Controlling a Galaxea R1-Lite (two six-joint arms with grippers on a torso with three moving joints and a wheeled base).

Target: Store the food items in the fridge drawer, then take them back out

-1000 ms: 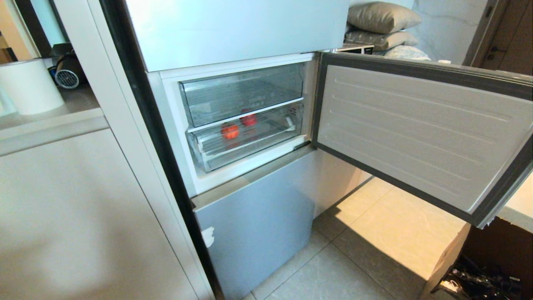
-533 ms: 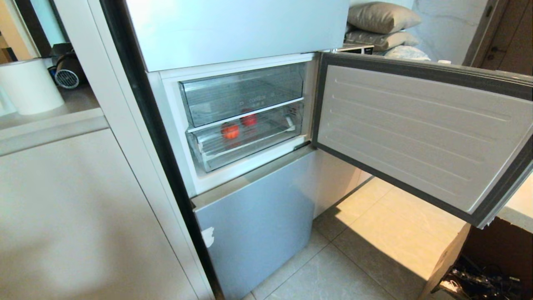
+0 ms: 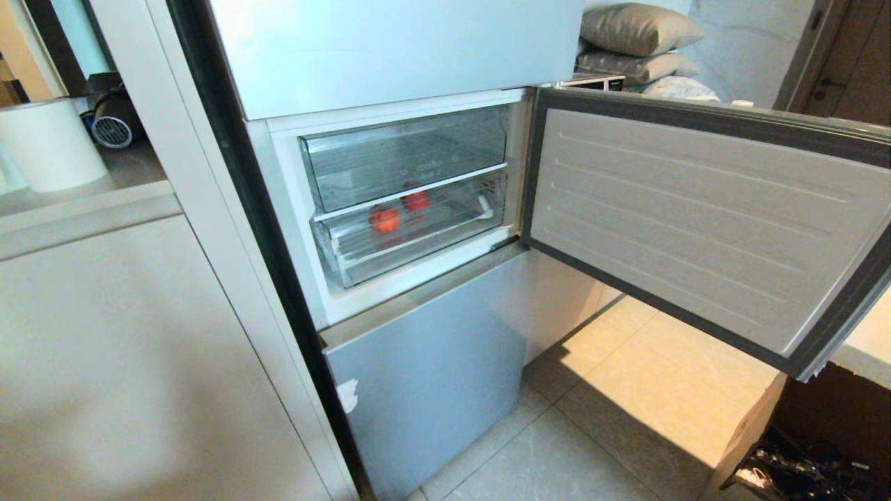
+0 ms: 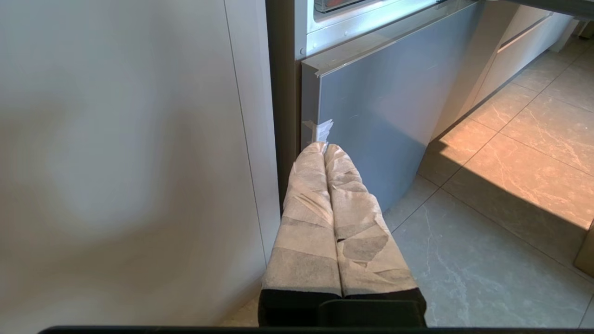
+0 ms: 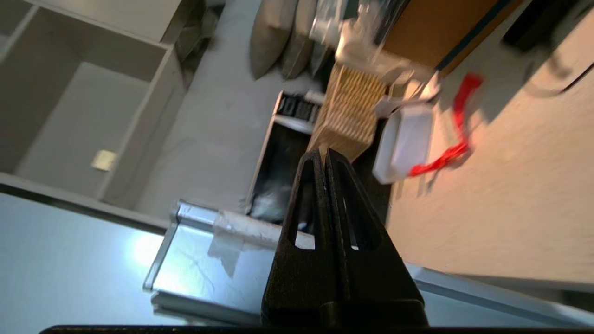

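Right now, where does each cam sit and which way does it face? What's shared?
Head: high on the robot, facing forward and down at the open fridge door; two red food items lie in the lower clear drawer; no arm shows.
Left wrist: behind the shut, wrapped left gripper, low, facing the grey lower fridge panel and floor tiles.
Right wrist: behind the shut right gripper, rolled sideways, facing pillows and a wicker basket.
Shared: head and left wrist both show the grey panel with its torn tape.

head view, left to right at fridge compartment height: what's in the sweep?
white cylindrical container → orange-red food item → glossy red food item, both in the fridge drawer → open fridge door
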